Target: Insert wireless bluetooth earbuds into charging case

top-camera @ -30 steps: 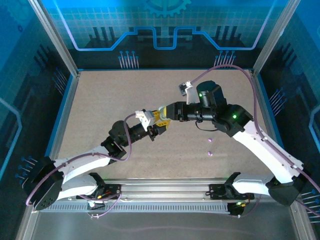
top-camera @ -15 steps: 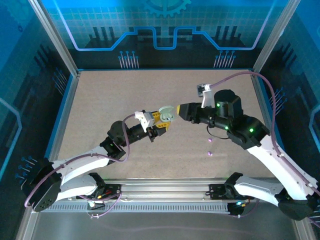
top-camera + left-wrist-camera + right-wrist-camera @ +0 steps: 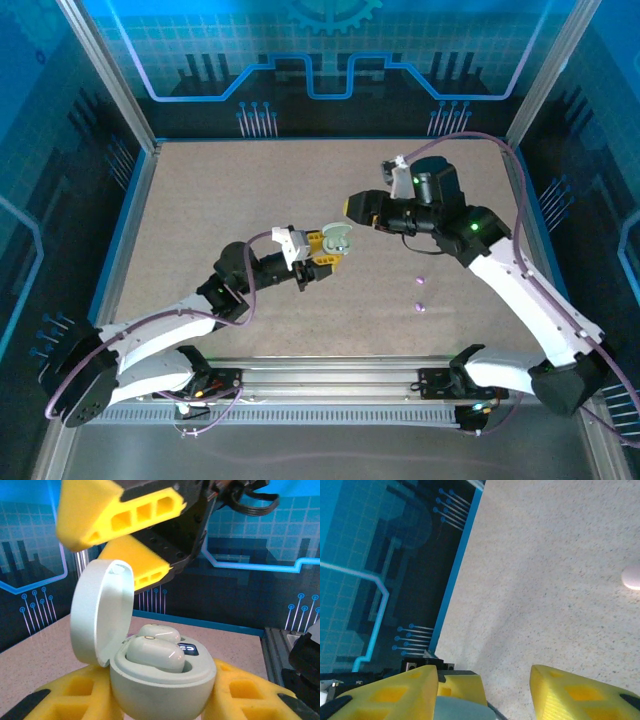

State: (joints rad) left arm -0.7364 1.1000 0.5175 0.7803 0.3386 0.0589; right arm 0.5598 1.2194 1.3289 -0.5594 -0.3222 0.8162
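My left gripper is shut on a pale green charging case, held above the table's middle with its lid swung up. Two pale earbuds sit in the case's wells, and yellow fingers press the case body from both sides. My right gripper stands open just above and right of the case, nothing between its fingers. In the right wrist view the gripper looks down past the case. Two tiny purple pieces lie on the table.
The beige table is bounded by a blue rim and metal frame posts. The second purple piece lies near the front right, and one pale piece shows on the table in the right wrist view.
The right gripper let go at the case, drew back to the right and up, and opened wider. The case lid now stands open. The left gripper shifted slightly toward the front, still holding the case.
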